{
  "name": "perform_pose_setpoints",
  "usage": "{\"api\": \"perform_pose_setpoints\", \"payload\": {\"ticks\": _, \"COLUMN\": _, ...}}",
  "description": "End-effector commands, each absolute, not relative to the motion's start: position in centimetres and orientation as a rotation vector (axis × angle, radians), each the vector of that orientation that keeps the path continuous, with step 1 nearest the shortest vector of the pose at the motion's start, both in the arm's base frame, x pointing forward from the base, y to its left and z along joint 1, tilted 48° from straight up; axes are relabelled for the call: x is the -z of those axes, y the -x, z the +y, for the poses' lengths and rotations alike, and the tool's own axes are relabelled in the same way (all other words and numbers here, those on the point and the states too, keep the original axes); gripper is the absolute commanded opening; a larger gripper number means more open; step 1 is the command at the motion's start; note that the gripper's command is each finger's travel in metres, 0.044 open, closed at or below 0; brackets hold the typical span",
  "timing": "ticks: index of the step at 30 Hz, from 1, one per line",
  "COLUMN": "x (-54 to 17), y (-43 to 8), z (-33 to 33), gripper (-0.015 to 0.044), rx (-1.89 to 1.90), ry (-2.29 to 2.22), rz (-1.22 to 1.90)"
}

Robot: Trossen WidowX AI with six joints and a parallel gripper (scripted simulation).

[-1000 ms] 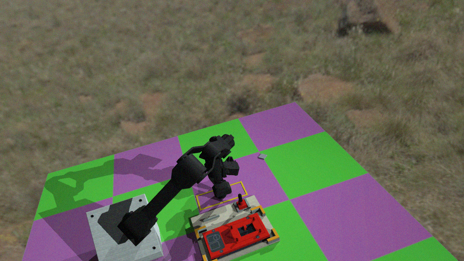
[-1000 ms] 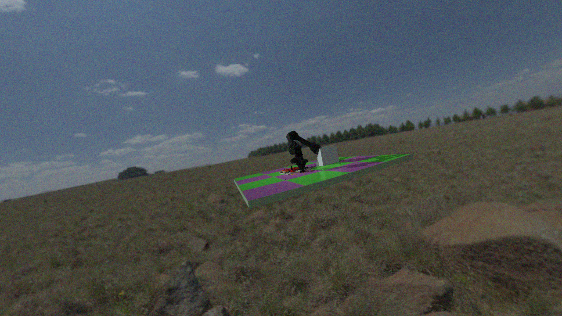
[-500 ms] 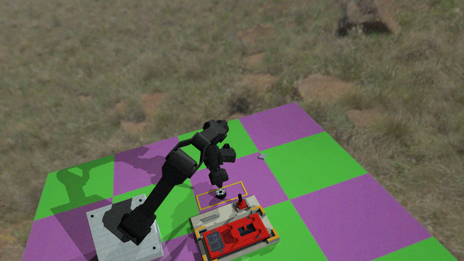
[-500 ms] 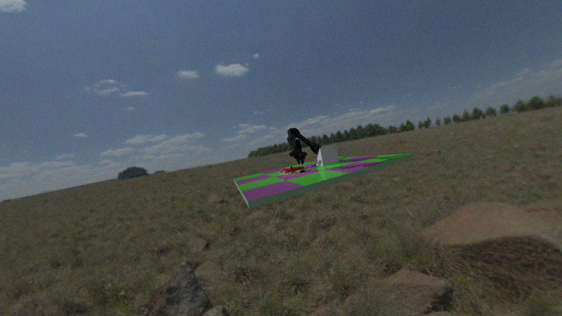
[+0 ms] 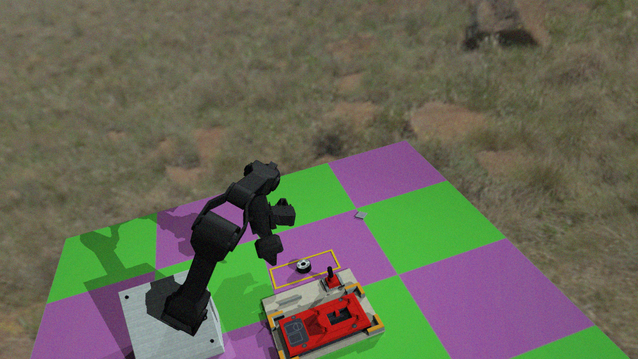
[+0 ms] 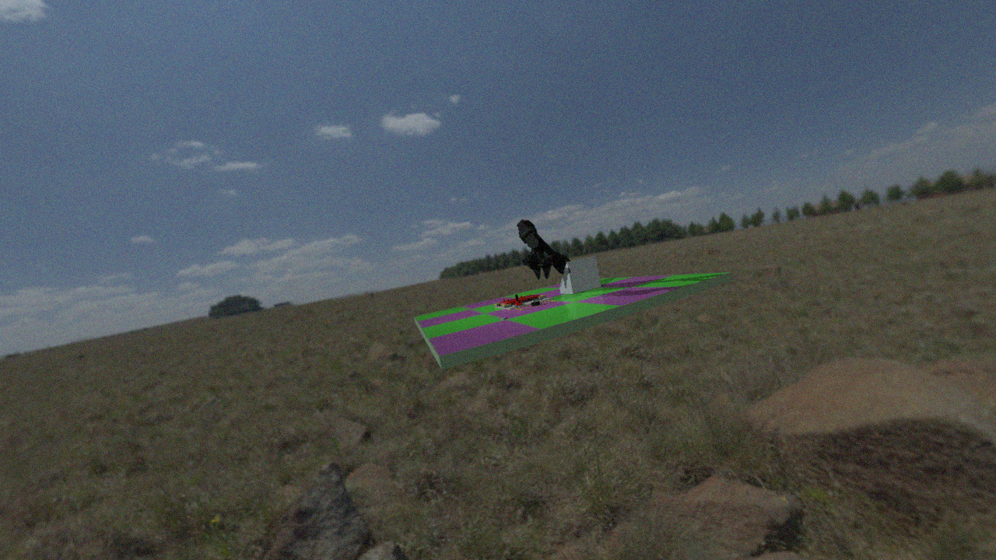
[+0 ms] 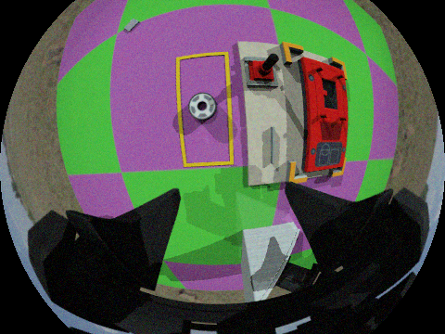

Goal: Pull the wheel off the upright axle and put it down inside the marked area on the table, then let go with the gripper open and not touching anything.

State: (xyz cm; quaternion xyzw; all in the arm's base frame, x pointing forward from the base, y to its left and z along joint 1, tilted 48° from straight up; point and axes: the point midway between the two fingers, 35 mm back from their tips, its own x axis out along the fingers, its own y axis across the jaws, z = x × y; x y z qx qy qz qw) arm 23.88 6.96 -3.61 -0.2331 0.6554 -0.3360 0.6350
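The small black wheel with a pale hub lies flat on the table inside the yellow marked rectangle. The black upright axle stands bare on its red block at the corner of the fixture board. My gripper is open and empty. It hangs above the table to the left of the wheel, clear of it. In the exterior view the arm is a small dark shape over the checkered table.
The grey fixture board with a red plate lies right in front of the rectangle. A small grey tile lies farther back. The arm's metal base stands at the left.
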Motion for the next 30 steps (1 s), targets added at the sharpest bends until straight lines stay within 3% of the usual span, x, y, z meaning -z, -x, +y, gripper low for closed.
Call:
{"api": "perform_pose_setpoints", "payload": {"ticks": 1, "x": 3.45, "y": -23.5, "z": 6.91, "gripper": 0.044, "rx": 0.773, "ry": 0.529, "rz": 1.501}}
{"api": "perform_pose_setpoints", "payload": {"ticks": 30, "x": 3.45, "y": -23.5, "z": 6.91, "gripper": 0.044, "rx": 0.773, "ry": 0.529, "rz": 1.501}}
